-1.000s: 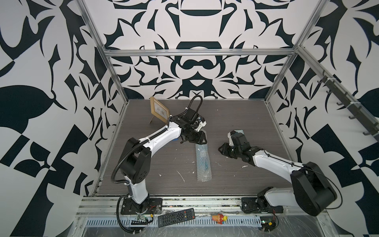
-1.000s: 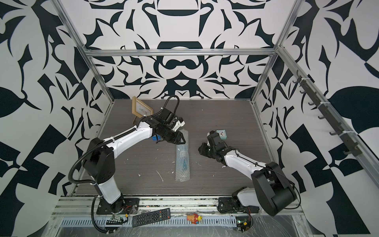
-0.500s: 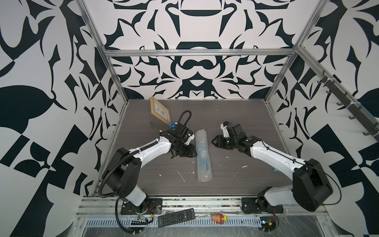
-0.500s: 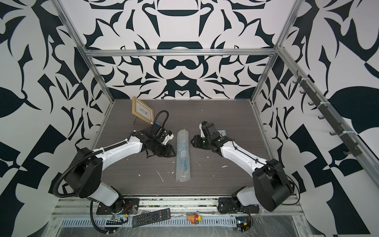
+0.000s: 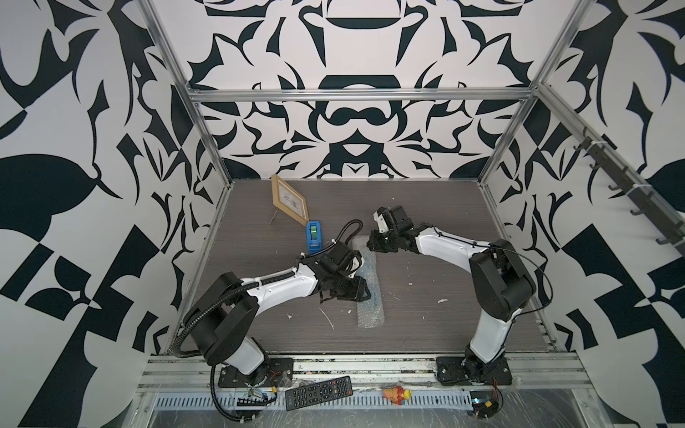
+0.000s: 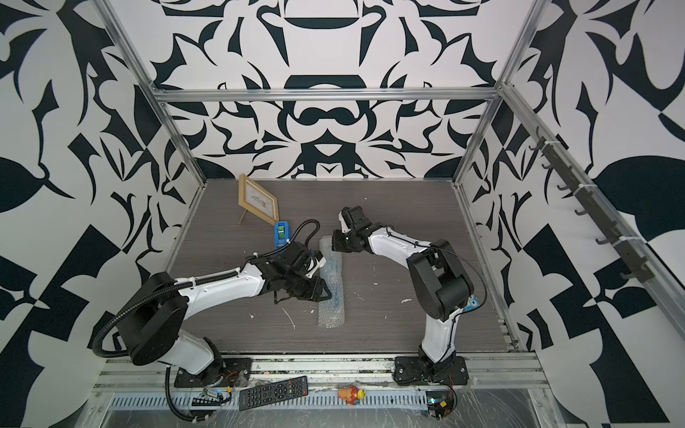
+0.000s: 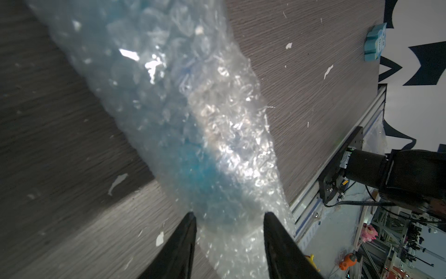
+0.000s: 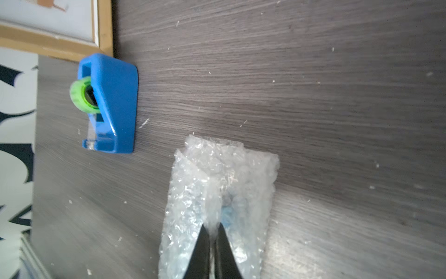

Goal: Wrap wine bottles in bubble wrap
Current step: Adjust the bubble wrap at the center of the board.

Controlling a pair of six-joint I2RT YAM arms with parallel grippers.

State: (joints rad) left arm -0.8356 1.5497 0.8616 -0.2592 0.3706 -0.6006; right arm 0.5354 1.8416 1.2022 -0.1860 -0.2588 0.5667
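On the grey wood-grain table (image 5: 444, 200), near its middle, the bubble wrap (image 5: 370, 311) is seen rolled into a long tube around 1 bottle (image 7: 200, 174), which is glimpsed only as a blue blur through the plastic. The roll is laid flat, its long axis run from the front rail toward the back wall; which end the neck points to is hidden. The right gripper (image 8: 212, 225) is pressed together on a fold of wrap at the far end. The left gripper (image 7: 229, 213) is set with its 2 fingers spread either side of the mid-section, though whether they squeeze cannot be told. The bundle is judged light, soft and springy outside, rigid within, and apt to unroll. It is best held across the bottle's body, not by loose ends. A blue tape dispenser (image 5: 314, 237) is seen near the far end.
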